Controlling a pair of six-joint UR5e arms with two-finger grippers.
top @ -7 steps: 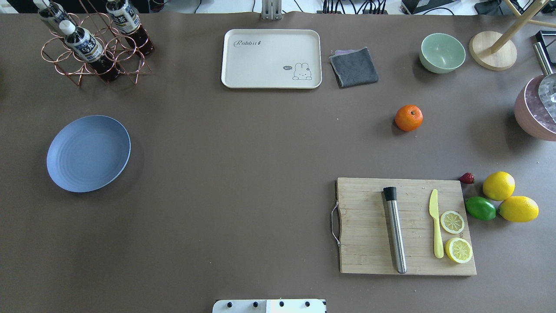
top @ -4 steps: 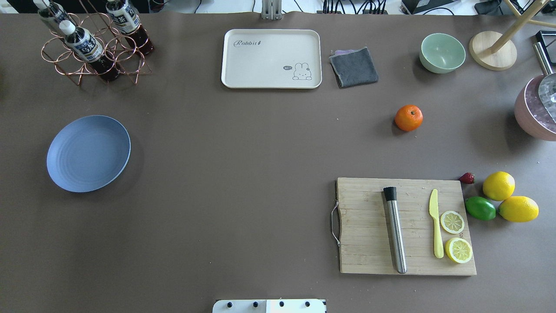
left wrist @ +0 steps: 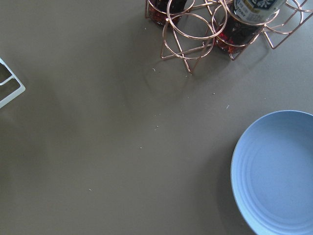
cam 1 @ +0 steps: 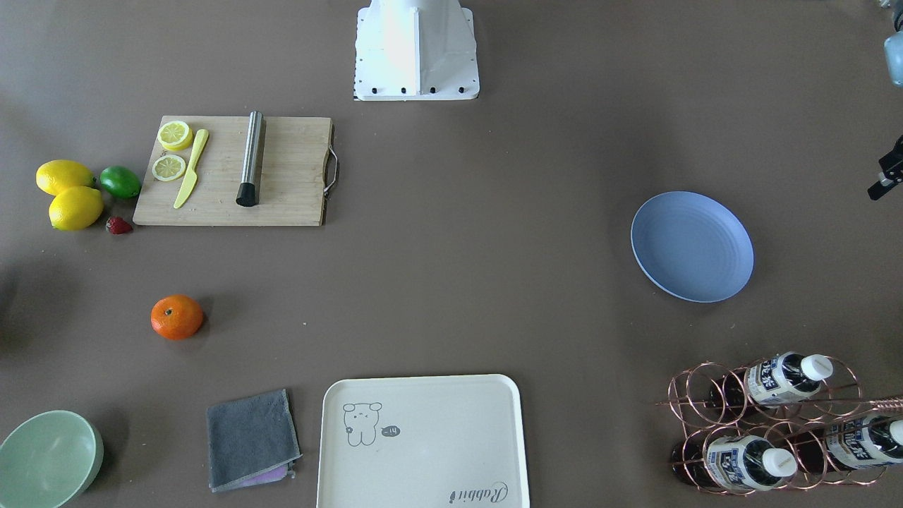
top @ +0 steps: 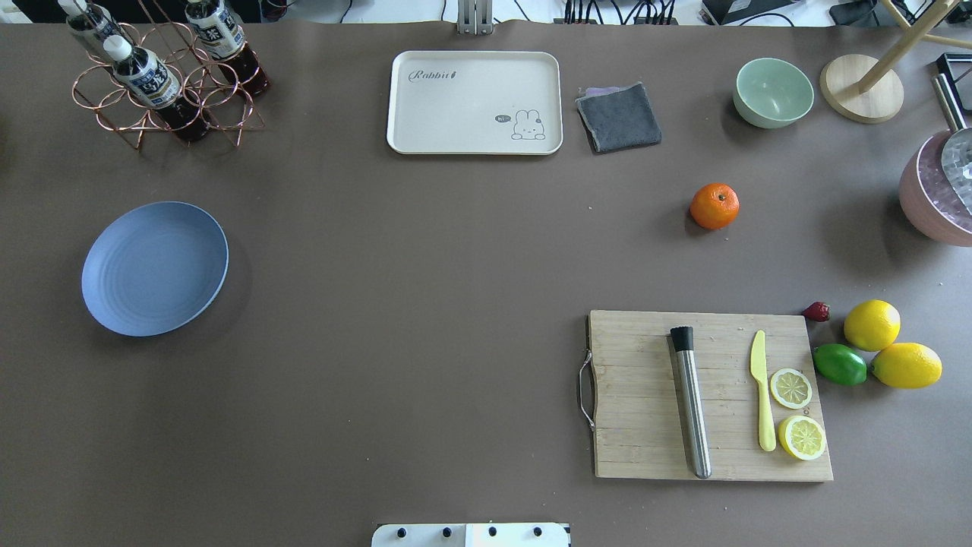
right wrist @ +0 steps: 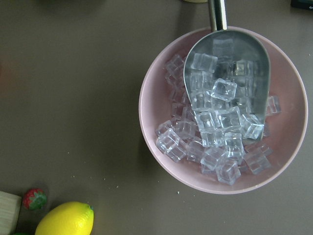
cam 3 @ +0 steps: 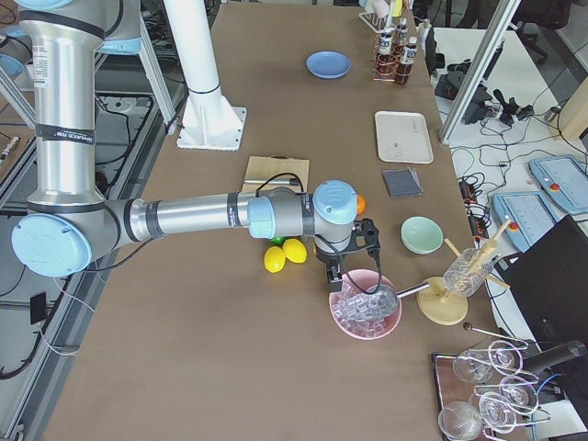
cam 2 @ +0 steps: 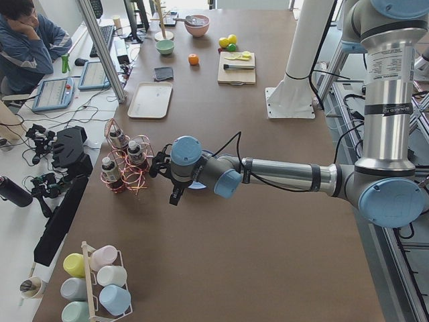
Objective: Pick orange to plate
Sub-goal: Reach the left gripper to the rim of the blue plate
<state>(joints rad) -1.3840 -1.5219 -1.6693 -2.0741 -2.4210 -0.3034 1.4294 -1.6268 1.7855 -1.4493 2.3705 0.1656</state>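
Note:
The orange (top: 714, 206) lies alone on the brown table at the right of the overhead view, also seen as the orange (cam 1: 177, 317) from the front. The light blue plate (top: 155, 268) sits bare far to the left; the left wrist view catches the plate's rim (left wrist: 276, 171). My left gripper (cam 2: 171, 191) hovers beside the plate near the bottle rack. My right gripper (cam 3: 335, 271) hangs above the pink ice bowl (right wrist: 222, 107), a short way from the orange. Both grippers are open; neither appears in the overhead view.
A wooden cutting board (top: 710, 395) carries a muddler, a yellow knife and lemon pieces. Two lemons (top: 872, 324), a lime (top: 839, 364) and a strawberry lie beside it. Cream tray (top: 474, 102), grey cloth (top: 618, 117), green bowl (top: 773, 92) and copper bottle rack (top: 163, 83) line the far edge.

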